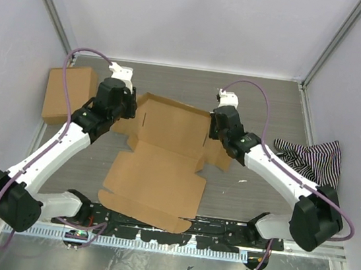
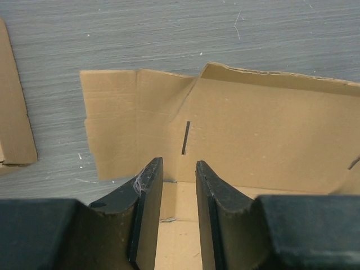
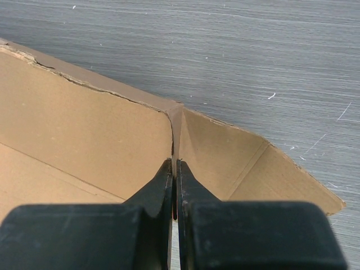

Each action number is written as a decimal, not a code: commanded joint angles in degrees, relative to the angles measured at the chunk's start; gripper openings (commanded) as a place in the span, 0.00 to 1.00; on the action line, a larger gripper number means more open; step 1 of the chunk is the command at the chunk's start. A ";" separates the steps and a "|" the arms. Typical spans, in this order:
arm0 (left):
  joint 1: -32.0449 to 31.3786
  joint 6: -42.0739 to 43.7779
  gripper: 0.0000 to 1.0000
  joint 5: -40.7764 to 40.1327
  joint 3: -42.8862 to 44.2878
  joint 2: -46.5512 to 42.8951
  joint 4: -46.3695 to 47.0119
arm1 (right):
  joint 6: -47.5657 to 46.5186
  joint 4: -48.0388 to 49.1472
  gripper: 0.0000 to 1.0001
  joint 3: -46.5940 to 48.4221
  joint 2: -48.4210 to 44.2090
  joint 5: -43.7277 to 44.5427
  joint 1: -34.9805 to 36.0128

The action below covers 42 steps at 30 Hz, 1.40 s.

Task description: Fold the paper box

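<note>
The paper box [image 1: 163, 166] is a brown die-cut sheet lying mid-table, its far wall and right end flap raised. My left gripper [image 1: 125, 109] hovers over the box's left end; in the left wrist view it [image 2: 179, 163] is open, with the box floor showing between the jaws. Beyond it are the raised wall [image 2: 270, 129], a slit [image 2: 185, 138] and a flat side flap [image 2: 124, 118]. My right gripper [image 1: 216, 128] is at the far right corner. In the right wrist view it [image 3: 174, 162] is shut on the thin edge of the box's side flap [image 3: 219, 157], where that meets the wall [image 3: 90, 129].
A ready-made brown cardboard box [image 1: 68, 93] stands at the far left; its edge shows in the left wrist view [image 2: 14, 124]. A striped cloth [image 1: 314, 159] lies at the right. Grey walls enclose the table on three sides.
</note>
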 commanded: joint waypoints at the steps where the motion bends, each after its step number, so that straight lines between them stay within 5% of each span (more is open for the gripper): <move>1: -0.09 -0.87 0.37 -2.39 -0.67 -2.50 0.81 | -0.13 9.94 0.01 -2.85 -5.72 3.59 1.12; 10: -0.04 0.12 0.42 -1.75 -2.26 -2.77 4.78 | -3.61 17.85 0.01 -7.39 -11.53 3.23 3.35; 42: -0.05 -3.80 0.37 -1.75 -4.60 2.57 6.68 | -3.88 17.07 0.02 -8.41 -11.24 0.81 5.53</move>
